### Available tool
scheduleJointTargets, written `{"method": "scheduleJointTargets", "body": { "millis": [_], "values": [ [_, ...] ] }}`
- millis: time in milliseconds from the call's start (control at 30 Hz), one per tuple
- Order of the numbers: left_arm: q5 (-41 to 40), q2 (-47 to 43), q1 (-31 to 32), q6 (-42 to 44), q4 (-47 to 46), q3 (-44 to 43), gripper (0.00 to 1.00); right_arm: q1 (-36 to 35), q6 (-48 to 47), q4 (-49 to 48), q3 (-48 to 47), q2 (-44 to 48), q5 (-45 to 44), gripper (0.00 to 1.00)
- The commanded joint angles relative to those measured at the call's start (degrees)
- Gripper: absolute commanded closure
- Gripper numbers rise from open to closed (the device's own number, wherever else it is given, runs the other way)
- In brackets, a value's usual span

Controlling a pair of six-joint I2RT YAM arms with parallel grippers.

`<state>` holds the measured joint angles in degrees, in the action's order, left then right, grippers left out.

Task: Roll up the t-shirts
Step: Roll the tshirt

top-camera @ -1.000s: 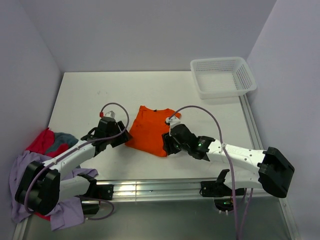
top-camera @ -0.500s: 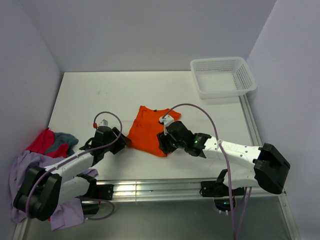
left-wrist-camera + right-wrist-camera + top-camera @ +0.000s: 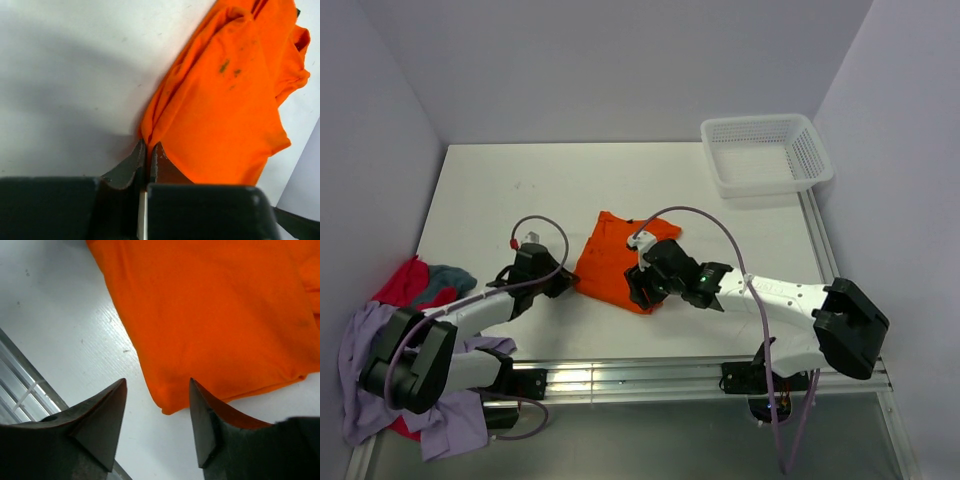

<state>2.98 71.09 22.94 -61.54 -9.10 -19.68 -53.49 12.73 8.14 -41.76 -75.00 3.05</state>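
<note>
A bright orange t-shirt (image 3: pixel 615 258) lies folded into a rough square in the middle of the white table. In the left wrist view my left gripper (image 3: pixel 148 146) is shut on the near left corner of the orange t-shirt (image 3: pixel 230 100), a pinch of fabric between the jaws. My left gripper (image 3: pixel 566 281) sits low at the shirt's left edge. My right gripper (image 3: pixel 157 381) is open, its fingers straddling the near right corner of the orange t-shirt (image 3: pixel 210 310) without gripping it. Red (image 3: pixel 405 283), grey-blue (image 3: pixel 450 277) and lavender (image 3: pixel 365 345) t-shirts are piled at the left.
A white perforated basket (image 3: pixel 817 160) stands at the far right corner of the table. A metal rail (image 3: pixel 620 375) runs along the near edge, close behind my right gripper (image 3: pixel 634 294). Grey walls close in the table on three sides.
The left gripper's jaws have shut on the shirt's near left corner. The right gripper has slid left along the shirt's near edge, still open.
</note>
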Motion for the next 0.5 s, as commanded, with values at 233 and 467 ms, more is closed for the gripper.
{"method": "scheduleJointTargets", "body": {
  "millis": [233,467],
  "values": [
    [12.0,4.8,-8.3,11.5,11.6,-15.3,1.00,-6.9,-5.8,-2.5,-11.8,-10.6,-6.8,0.07],
    [18.4,8.9,-9.7,13.3,14.2,-20.3,1.00,-12.6,-8.6,-1.8,-19.9,-20.7,-20.5,0.06]
  ]
}}
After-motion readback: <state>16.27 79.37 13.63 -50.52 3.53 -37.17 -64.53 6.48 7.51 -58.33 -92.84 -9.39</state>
